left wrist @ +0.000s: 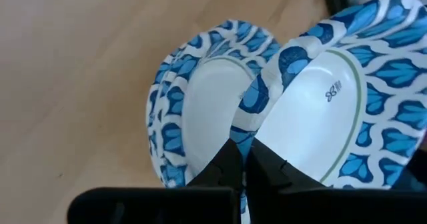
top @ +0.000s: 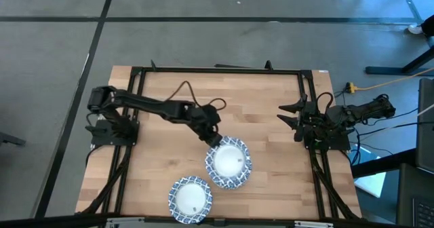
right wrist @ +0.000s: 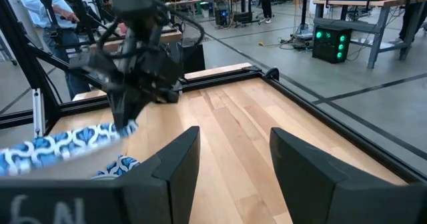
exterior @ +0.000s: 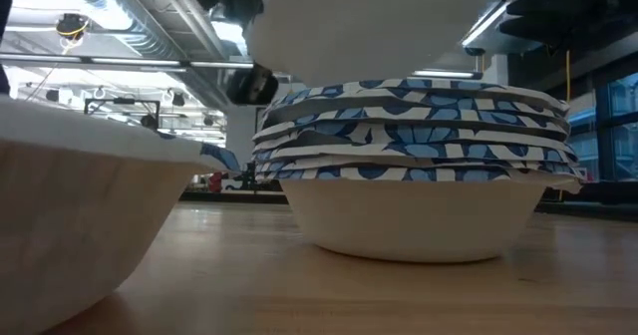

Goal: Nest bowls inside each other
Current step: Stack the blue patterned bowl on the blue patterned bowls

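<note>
A stack of blue-and-white rimmed bowls [exterior: 419,166] stands on its white base at mid-table. Directly over it a single bowl [top: 228,162] hangs from my left gripper [left wrist: 245,174], which is shut on it; the low view shows this bowl's white underside [exterior: 369,21]. In the left wrist view the stack [left wrist: 193,104] lies beside the held bowl [left wrist: 333,104]. Another bowl [top: 190,199] rests near the table's near edge, and it looms at the left of the low view [exterior: 60,195]. My right gripper [top: 291,116] waits open at the table's right edge. My left gripper pinches the held bowl's patterned rim [left wrist: 250,127] between its two fingers, one finger [left wrist: 270,167] on the white inner side and the other [left wrist: 223,167] on the outer side. It comes slanting down from the table's far left. The bowl is tilted over the stack; whether it touches the stack I cannot tell.
A black metal frame [top: 217,70] runs along the table's edges. Bare wood [top: 271,106] lies between the stack and my right arm. In the right wrist view, people and workbenches [right wrist: 40,11] show in the room beyond the table.
</note>
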{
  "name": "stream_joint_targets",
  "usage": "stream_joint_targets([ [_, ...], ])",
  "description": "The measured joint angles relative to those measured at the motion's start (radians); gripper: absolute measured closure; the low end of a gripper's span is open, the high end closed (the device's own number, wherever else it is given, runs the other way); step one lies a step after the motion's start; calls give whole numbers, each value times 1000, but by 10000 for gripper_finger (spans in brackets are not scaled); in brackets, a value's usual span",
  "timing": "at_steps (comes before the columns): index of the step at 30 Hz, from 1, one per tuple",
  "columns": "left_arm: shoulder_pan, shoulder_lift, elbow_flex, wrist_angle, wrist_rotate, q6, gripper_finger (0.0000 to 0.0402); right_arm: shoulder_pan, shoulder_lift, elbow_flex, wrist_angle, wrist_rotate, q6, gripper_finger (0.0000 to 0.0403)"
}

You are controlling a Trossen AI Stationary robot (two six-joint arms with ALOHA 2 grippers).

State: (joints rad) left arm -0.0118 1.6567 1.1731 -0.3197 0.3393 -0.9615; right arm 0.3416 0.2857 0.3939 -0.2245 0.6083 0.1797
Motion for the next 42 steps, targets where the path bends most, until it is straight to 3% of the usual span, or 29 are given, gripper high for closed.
stream_joint_targets([
  [10,-30,137,109,-57,37,15,401,0,0,0,-10,0,2,221],
  [16,-25,154,111,-53,43,26,394,0,0,0,-29,0,25,221],
  [22,-23,154,112,-44,52,83,353,0,0,0,-49,-6,33,221],
  [32,-13,154,112,-39,57,131,250,0,0,0,-49,-8,31,221],
  [38,2,131,111,-56,-48,203,239,0,0,0,-49,-8,29,221],
  [42,19,99,111,-151,-137,267,240,0,0,0,-51,-8,29,221],
])
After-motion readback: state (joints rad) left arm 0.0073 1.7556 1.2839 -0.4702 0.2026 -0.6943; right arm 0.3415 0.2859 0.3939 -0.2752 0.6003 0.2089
